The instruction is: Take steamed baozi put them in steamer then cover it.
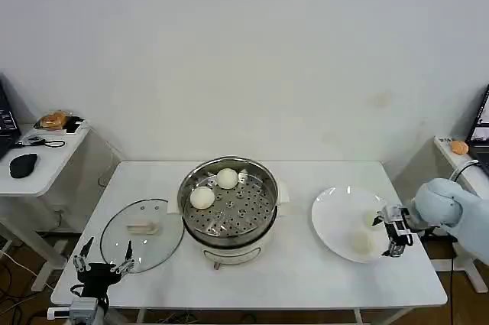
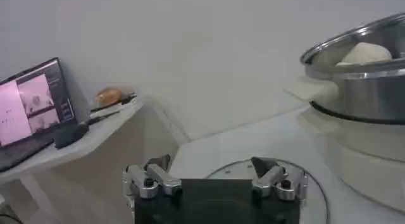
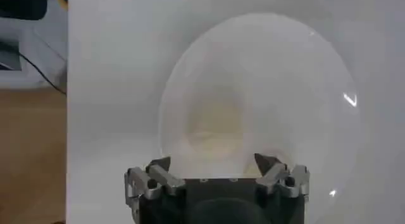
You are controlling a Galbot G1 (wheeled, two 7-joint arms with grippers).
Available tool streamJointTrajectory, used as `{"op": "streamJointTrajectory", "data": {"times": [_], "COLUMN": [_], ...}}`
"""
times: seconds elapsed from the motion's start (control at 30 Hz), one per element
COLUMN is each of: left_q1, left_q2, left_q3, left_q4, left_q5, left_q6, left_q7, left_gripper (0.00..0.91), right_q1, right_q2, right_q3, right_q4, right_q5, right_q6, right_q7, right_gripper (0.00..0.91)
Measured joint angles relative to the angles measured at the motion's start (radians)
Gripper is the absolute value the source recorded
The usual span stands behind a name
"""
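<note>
White plate point(image 1: 336, 210) baozi point(image 1: 361, 243) blurred below right gripper point(image 1: 395, 235), fingers spread.

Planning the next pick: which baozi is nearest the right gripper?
The baozi on the white plate, at, right beside the right gripper; the other two already sit inside the steamer.

Bright, even light; the plate point(image 3: 266, 111) is washed out by glare, its contents blurred.

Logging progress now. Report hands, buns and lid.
Right hand open at the white plate, over a baozi. Left hand open, idle near the lid. Two baozi in the steamer, uncovered. Nothing blocking.
</note>
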Motion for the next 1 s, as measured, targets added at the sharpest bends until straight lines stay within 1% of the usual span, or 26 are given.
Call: {"op": "streamJointTrajectory", "data": {"times": [0.37, 0.47, 0.67, 0.7, 0.8, 1.0], "left_q1": [0.001, 0.001, 0.0, -0.001, -0.002, -0.004], "left_q2": [0.001, 0.001, 0.001, 0.0, -0.002, -0.001], "left_q3": [-0.012, -0.013, -0.017, -0.016, -0.014, -0.014], "left_q4": [0.002, 0.003, 0.003, 0.003, 0.004, 0.004], "left_q5": [-0.002, -0.002, -0.003, -0.003, -0.002, -0.002], "left_q6": [0.0, 0.0, 0.0, 0.0, 0.0, 0.0], "left_q7": [0.0, 0.0, 0.0, 0.0, 0.0, 0.0], "left_gripper": [0.907, 0.907, 0.907, 0.907, 0.907, 0.907], "right_q1": [-0.037, -0.039, -0.039, -0.039, -0.035, -0.025], "right_q2": [0.071, 0.086, 0.112, 0.114, 0.117, 0.119], "right_q3": [0.022, 0.022, 0.02, 0.018, 0.014, 0.01], "right_q4": [-0.07, -0.082, -0.099, -0.1, -0.102, -0.112], "right_q5": [-0.013, -0.013, -0.007, -0.006, -0.002, -0.002], "right_q6": [-0.007, -0.011, -0.02, -0.022, -0.028, -0.037], "right_q7": [0.016, 0.017, 0.018, 0.017, 0.013, 0.0], "right_gripper": [0.907, 0.836, 0.766, 0.736, 0.695, 0.655]}}
